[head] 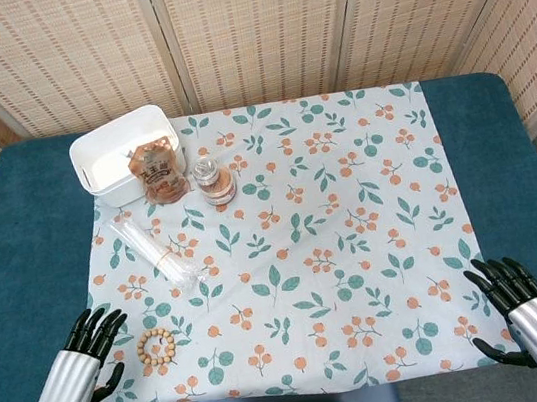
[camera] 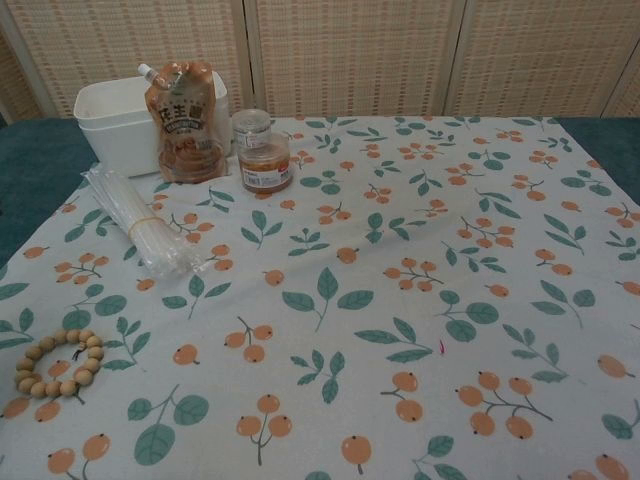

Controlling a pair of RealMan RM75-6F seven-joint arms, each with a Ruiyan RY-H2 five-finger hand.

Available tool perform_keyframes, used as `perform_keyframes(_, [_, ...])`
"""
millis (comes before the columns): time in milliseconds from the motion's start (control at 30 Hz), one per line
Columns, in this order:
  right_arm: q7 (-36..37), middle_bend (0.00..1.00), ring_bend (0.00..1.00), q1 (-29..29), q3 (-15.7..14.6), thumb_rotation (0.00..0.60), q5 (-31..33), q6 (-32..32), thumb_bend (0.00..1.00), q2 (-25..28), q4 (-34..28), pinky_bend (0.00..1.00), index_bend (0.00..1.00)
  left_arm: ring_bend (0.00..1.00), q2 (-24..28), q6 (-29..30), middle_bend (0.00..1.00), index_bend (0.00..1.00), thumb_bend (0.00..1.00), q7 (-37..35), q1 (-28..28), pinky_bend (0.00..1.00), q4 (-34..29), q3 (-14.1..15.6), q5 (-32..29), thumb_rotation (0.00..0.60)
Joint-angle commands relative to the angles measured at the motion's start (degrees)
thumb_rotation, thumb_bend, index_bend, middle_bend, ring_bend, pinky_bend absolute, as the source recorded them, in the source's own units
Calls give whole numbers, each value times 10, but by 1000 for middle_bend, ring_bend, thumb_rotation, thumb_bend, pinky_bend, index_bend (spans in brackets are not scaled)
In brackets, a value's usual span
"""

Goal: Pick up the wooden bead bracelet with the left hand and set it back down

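Low at the near left of the worktop (head: 44, 255), the left hand (head: 79, 366) hovers palm down at the cloth's (head: 357, 248) edge, fingers apart and pointing up-right, holding nothing. Thumb angles off toward the cloth. Wrist runs down out of frame at lower left.

Bracelet (head: 155, 346) lies flat on the cloth just beside that hand, to its right, a closed ring of pale wooden beads; not touching the fingers as far as the head view shows. Chest view has it at the near left edge of the cloth, ring slightly oval.

Right hand (head: 525, 309) mirrors the left at the near right: palm down, fingers apart and pointing up-left, nothing in it, held above the blue surface just off the cloth's corner. Neither hand shows in the chest view.

Far left corner of the cloth: white bin (head: 127, 153), with an orange pouch (head: 160, 173) standing upright against its front. Small jar (head: 213, 181) just right of the pouch, orange contents, clear lid. Clear sleeve of thin sticks (head: 157, 255) lies diagonally in front of the bin, well apart from the bracelet.
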Motion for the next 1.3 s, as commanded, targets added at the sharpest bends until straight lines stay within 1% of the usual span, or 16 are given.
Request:
perform_keyframes(33, [0,0,0,0,0,459,3,-2,201,0,-1,0,0,3,4,-7,174,105,437,11,7,33,3,11,15,600])
perform_keyframes(100, [0,0,0,1,1,459,1,-2,201,0,-1,0,0,15,8,-8,226,181,435,24,9,28,7,25,36,600])
perform_keyframes(200, [2,0,0,1,0,458,-2,0,201,-1,-1,0,0,35,5,-7,272,242,434,60,7,21,16,44,60,600])
perform_keyframes(267, [3,0,0,1,0,458,-1,0,201,0,-1,0,0,45,-7,-6,286,245,434,96,1,16,29,50,68,600])
perform_keyframes(400, [7,0,0,1,-1,458,-2,2,200,2,-1,0,0,72,-26,-12,333,265,434,159,-16,10,61,54,75,600])
perform_keyframes(567, [11,0,0,-1,0,459,-3,8,201,5,1,0,0,85,-35,12,344,271,434,189,-41,10,98,61,86,600])
perform_keyframes(833, [12,0,0,-2,-1,459,-4,9,201,5,1,0,0,99,-44,21,349,277,434,228,-66,10,130,59,85,600])
perform_keyframes(900, [11,0,0,-2,0,459,-4,9,201,5,2,0,0,100,-44,24,360,309,434,238,-68,10,133,58,87,600])
perform_keyframes(1000, [11,0,0,-2,0,459,-3,9,201,4,1,0,0,101,-44,30,377,364,434,247,-67,10,133,58,89,600])
perform_keyframes(1133, [9,0,0,-2,-1,459,-4,8,200,4,1,0,0,115,-50,42,398,384,436,278,-64,11,128,52,92,600])
perform_keyframes(1300, [9,0,0,-3,-1,461,-5,10,201,4,1,0,0,135,-54,68,430,408,436,296,-56,11,113,56,104,600])
